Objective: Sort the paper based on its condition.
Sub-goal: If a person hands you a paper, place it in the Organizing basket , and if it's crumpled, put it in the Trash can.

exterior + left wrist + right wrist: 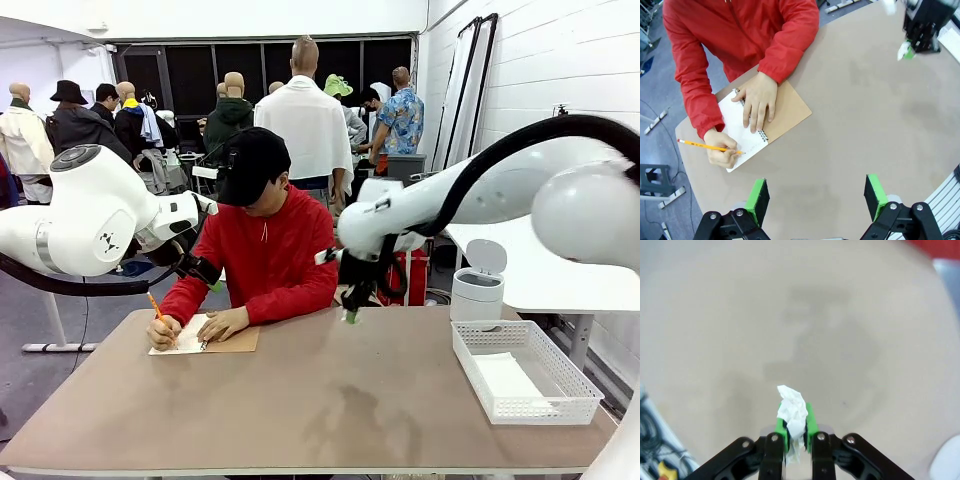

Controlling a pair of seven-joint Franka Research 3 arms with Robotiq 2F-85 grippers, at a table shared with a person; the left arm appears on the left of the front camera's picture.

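My right gripper [795, 429] is shut on a crumpled wad of white paper [792, 412] that sticks out between its green pads. It hangs above the middle of the brown table [330, 400], and the front view shows the right gripper [349, 308] just to the right of the person. From the left wrist view the same wad [903, 49] shows under that gripper. A smooth white sheet [505, 378] lies in the white mesh basket [580, 385]. My left gripper [816, 194] is open and empty, high over the table's near left part.
At the far left a person in a red top writes with a pencil [710, 146] on a spiral notebook [787, 107], one hand flat on its page. A small white lidded bin [477, 290] stands behind the basket at the right.
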